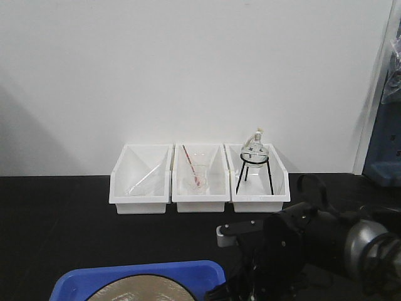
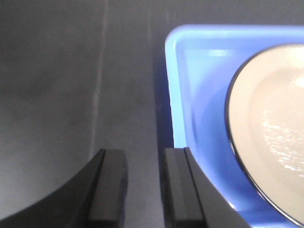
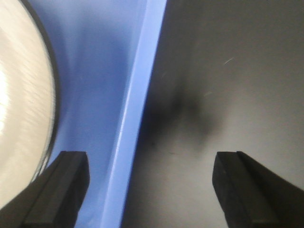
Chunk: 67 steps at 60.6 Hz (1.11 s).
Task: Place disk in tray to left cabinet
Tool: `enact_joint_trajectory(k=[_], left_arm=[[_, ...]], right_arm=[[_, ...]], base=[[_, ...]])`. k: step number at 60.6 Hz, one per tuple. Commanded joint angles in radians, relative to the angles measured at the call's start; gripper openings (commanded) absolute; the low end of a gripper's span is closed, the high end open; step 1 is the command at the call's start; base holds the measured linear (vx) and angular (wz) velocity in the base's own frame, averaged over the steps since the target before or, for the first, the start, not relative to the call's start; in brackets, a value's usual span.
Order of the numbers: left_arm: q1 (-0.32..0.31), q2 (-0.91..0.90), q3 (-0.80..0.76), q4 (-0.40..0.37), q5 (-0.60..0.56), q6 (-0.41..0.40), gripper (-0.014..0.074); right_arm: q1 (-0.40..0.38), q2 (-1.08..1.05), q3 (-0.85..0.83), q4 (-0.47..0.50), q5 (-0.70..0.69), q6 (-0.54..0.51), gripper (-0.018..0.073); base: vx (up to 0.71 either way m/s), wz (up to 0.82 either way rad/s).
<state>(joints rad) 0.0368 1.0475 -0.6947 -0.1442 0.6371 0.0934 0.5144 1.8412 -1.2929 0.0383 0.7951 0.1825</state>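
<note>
The disk [image 1: 141, 290] is lying flat inside the blue tray [image 1: 69, 282], and the tray is sitting on the black desk [image 1: 56, 219] at its near edge, right in front of me. Only the far part of both is showing in the front view.

I am holding my left gripper [image 2: 145, 190] low at the tray's left side. Its two fingers are standing a little apart with nothing between them but bare desk, and the inner finger [image 2: 183, 190] is covering part of the tray's left rim; I cannot tell whether it is touching.

I am holding my right gripper [image 3: 152, 185] spread wide and empty, straddling the tray's right rim: one finger [image 3: 66, 185] is hanging over the tray floor just beside the disk's black edge, the other over the desk.

Behind the tray, along the white wall, three white bins [image 1: 199, 179] are standing side by side. The middle one is holding a beaker [image 1: 198, 177] with a red rod, the right one a round flask [image 1: 255, 150] on a black tripod.
</note>
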Motion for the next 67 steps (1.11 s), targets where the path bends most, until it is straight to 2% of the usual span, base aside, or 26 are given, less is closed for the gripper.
enact_joint_trajectory(k=[1,11,16,22,27,48,60,67], left_arm=[[-0.005,0.08,-0.072,-0.092,-0.051,0.074,0.0335],[-0.005,0.211,-0.117,-0.287,-0.09,0.25,0.0335],[-0.005,0.265,-0.129,-0.356,-0.115,0.33,0.0335],[-0.005,0.322,-0.131,-0.39,-0.136,0.378,0.0335],[-0.005,0.368,-0.131,-0.391,-0.136,0.389,0.0335],[-0.005,0.516,-0.132,-0.396,-0.151,0.414,0.0335],[-0.006,0.594,-0.159,-0.473,-0.146,0.42,0.0335],[-0.015,0.629,-0.179,-0.478,-0.144,0.42,0.0335]], right_arm=[[-0.011,-0.01,-0.031,0.055,-0.069,-0.039,0.0585],[-0.078,0.028,-0.031,0.154,-0.107,-0.057,0.0585],[-0.111,0.039,-0.031,0.264,-0.119,-0.147,0.058],[-0.12,0.051,-0.031,0.351,-0.126,-0.254,0.0567],[-0.116,0.063,-0.032,0.385,-0.134,-0.271,0.0557],[-0.115,0.106,-0.032,0.414,-0.161,-0.28,0.0535],[-0.115,0.114,-0.032,0.422,-0.155,-0.294,0.0535],[-0.115,0.114,-0.032,0.442,-0.162,-0.3,0.0535]], base=[[0.0,0.0],[0.0,0.0],[0.0,0.0],[0.0,0.0],[0.0,0.0],[0.0,0.0],[0.0,0.0],[0.0,0.0]])
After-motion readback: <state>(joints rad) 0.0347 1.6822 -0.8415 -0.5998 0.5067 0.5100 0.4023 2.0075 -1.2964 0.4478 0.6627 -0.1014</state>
